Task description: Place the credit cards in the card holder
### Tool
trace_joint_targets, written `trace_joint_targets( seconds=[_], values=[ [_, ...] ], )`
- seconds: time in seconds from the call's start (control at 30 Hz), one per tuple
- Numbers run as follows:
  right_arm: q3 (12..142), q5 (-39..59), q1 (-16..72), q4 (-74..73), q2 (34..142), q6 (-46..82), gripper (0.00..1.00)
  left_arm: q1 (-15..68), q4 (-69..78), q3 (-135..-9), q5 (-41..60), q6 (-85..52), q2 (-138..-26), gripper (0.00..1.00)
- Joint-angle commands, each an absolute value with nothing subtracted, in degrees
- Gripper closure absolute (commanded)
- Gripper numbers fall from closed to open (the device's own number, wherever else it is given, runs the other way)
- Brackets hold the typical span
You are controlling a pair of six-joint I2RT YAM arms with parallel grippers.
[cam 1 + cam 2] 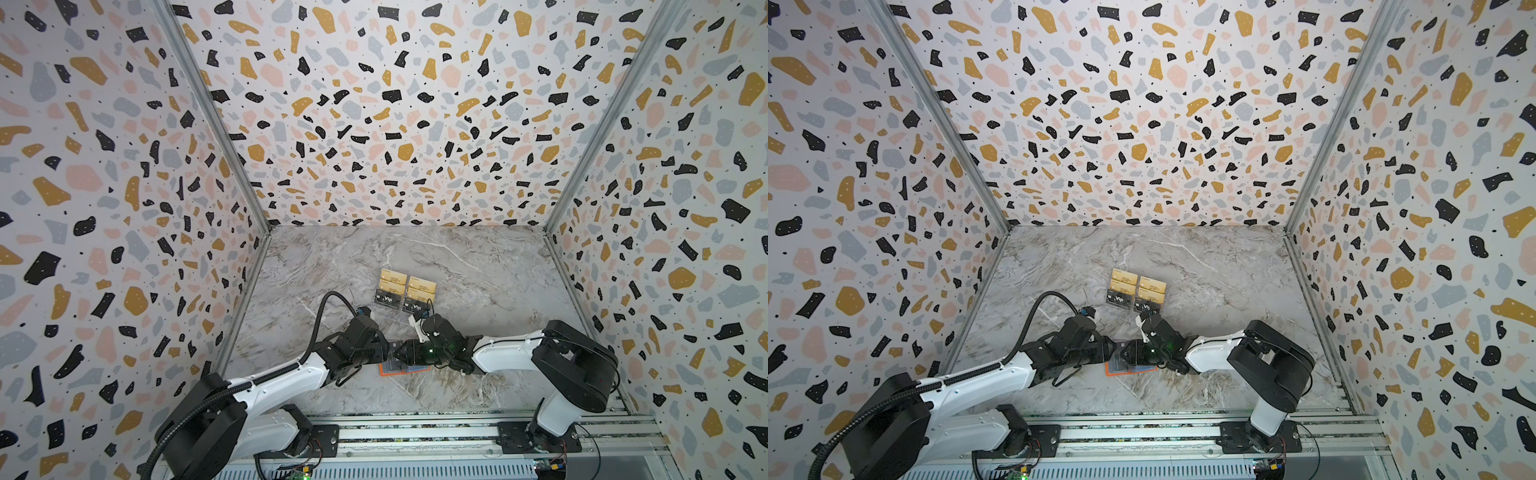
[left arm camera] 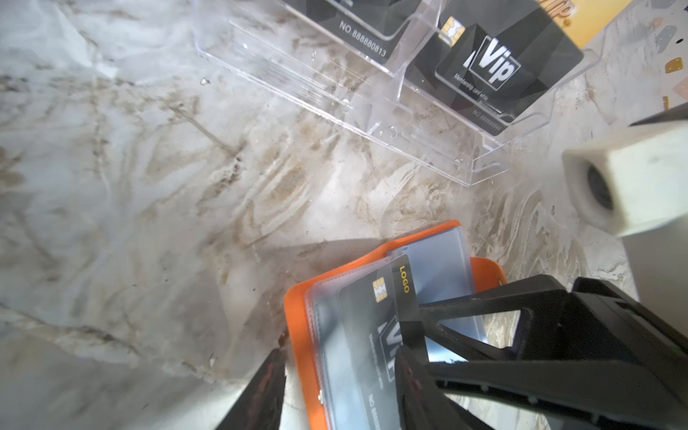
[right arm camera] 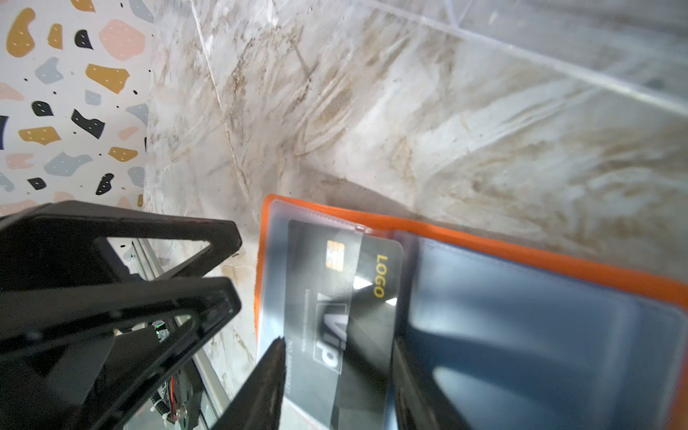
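Black Vip card [image 3: 316, 286] partly inside orange card holder [image 3: 521, 255], right tool [image 3: 337, 342] part open close to it

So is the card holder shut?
No, the card holder lies open, with clear sleeves and a black card showing inside.

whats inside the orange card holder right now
A black Vip card sits partly in a clear sleeve of the open card holder, its LOGO end sticking out. The bluish sleeves beside it look empty; pages underneath are covered.
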State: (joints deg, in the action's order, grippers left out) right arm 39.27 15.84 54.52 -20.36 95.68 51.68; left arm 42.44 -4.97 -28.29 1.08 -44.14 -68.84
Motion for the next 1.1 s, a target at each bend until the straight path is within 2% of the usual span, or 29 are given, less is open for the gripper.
trace_joint_targets(
  seconds=[0.0, 0.37, 1.07],
  values=[
    [41.1, 14.7, 54.8, -15.6, 95.5, 49.2, 0.52, 42.2, -3.7, -27.1, 2.2, -44.3, -69.7, 0.5],
    [43.0, 17.1, 55.8, -17.5, 97.6, 48.8, 0.53, 42.1, -1.1, -27.1, 4.5, -44.1, -72.9, 0.51],
    [39.5, 24.3, 56.3, -33.7, 100.0, 59.2, 0.53, 42.1, 4.2, -23.0, 4.9, -49.0, -71.6, 0.52]
  ],
)
